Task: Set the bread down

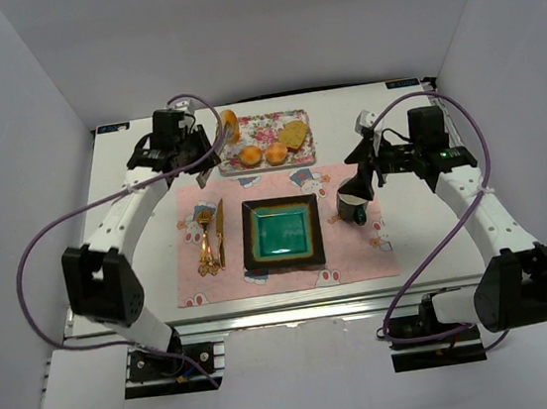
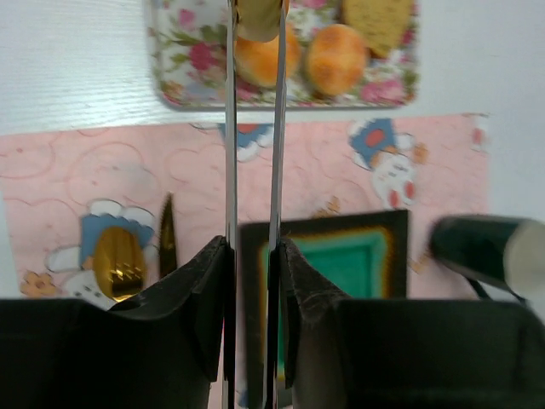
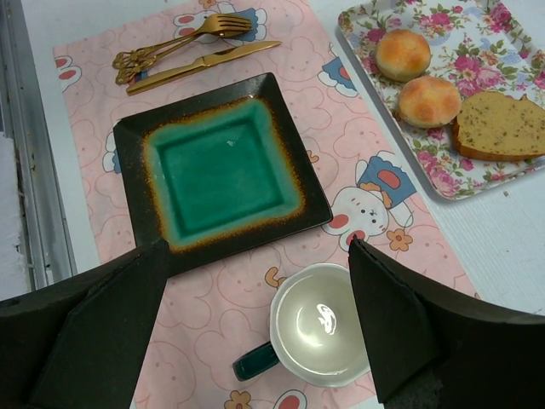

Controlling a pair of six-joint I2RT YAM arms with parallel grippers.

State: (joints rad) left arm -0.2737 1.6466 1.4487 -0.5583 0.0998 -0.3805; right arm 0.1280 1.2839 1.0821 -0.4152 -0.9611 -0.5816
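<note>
My left gripper (image 2: pixel 254 243) is shut on a pair of thin metal tongs (image 2: pixel 230 128). The tongs' tips pinch a golden bread roll (image 2: pixel 258 21) over the left end of the floral tray (image 2: pixel 179 89). In the top view that roll (image 1: pixel 230 123) sits at the tray's left edge, beside the left gripper (image 1: pixel 199 152). Two more rolls (image 1: pixel 249 155) and a bread slice (image 1: pixel 293 134) lie on the tray (image 1: pixel 288 161). A square green plate (image 1: pixel 279 205) rests on the pink placemat (image 1: pixel 355 259). My right gripper (image 3: pixel 255 256) hangs open over the mat, above a cup (image 3: pixel 328 322).
A gold fork (image 1: pixel 202 241) and knife (image 1: pixel 220 233) lie on the placemat left of the plate. The dark-handled cup (image 1: pixel 351 205) stands to the plate's right, under the right gripper (image 1: pixel 365 178). White walls close in the table on three sides.
</note>
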